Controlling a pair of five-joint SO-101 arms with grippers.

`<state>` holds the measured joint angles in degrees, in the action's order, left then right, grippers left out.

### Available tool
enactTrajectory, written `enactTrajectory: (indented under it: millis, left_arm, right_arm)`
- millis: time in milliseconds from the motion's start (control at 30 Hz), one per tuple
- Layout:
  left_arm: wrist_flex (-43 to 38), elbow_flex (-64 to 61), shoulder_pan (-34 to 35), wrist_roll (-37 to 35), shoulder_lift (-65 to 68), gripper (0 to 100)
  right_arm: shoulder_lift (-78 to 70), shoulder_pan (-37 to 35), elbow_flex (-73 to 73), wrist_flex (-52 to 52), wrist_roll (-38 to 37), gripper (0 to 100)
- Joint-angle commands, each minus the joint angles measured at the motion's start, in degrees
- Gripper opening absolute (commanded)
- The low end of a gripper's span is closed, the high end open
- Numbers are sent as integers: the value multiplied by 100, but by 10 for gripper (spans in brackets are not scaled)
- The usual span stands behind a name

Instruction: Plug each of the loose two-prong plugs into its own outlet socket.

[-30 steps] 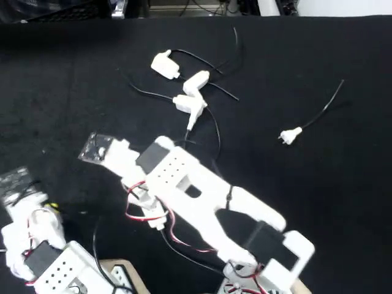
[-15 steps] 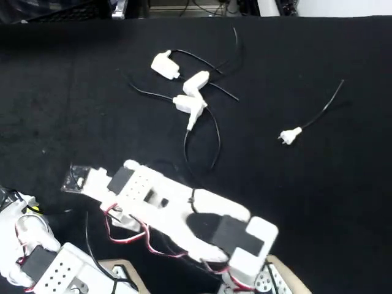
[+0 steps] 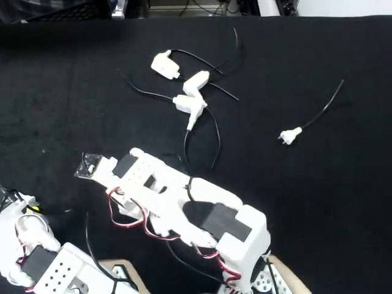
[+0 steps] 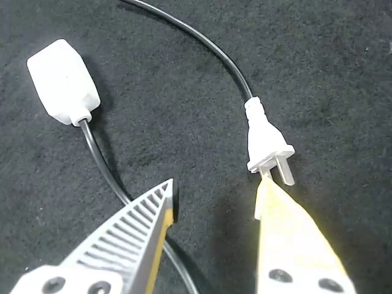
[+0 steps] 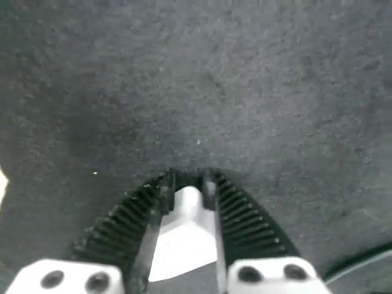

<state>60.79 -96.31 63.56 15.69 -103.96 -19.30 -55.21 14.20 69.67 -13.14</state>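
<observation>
— Where is the plug point(image 4: 266, 138) next to the left gripper point(image 4: 215, 184)?
— It lies flat on the black cloth point(image 4: 343, 73), just past the tip of the yellow finger point(image 4: 288, 233). Its two prongs point at that tip, and one looks like it touches it. The plug is not in the gap between the fingers.
— Are those fingers pinching anything?
— No. They are spread wide apart, with just cloth and a black cord between them. A white socket point(image 4: 61, 82) lies farther off, on the side of the white finger point(image 4: 131, 233). Its black cord point(image 4: 101, 165) runs down past that finger's tip.
— And the right gripper point(image 5: 188, 177)?
— Its two black fingers point(image 5: 245, 223) are squeezed tight on a small white piece point(image 5: 184, 229). I cannot tell if it is a plug or a socket.
— What else is on the cloth?
— A bunch of white pieces point(image 3: 197, 81) with black cords sits near the far middle. One small plug point(image 3: 290, 135) lies alone on the right, well apart from them.
</observation>
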Motion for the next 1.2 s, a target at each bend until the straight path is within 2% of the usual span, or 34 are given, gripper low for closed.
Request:
enactTrajectory:
  millis: [0, 167, 267, 433, 567, 700, 967, 1167]
  left_arm:
    - [-114, -110, 75, -44, -26, 220]
    - [-114, -110, 66, -44, -26, 220]
    - [-114, -110, 22, -53, -26, 220]
    - [62, -119, -374, -35, -18, 220]
    - [62, -119, -391, -35, -18, 220]
    - [79, -119, -418, -26, -18, 220]
    - [70, -119, -426, -26, -18, 220]
    - [70, -119, -426, -26, -18, 220]
  right_arm:
    - [13, 35, -110, 105, 0, 64]
    - [31, 35, -312, 290, -105, 64]
    - [31, 44, -910, 958, -158, 77]
    - [31, 35, -1780, 1987, 35, 250]
    - [31, 35, -1868, 2189, -53, 300]
    - [4, 105, -1156, 2066, -53, 289]
    - [338, 158, 444, 1143, -79, 289]
    - [523, 9, 585, 923, -53, 289]
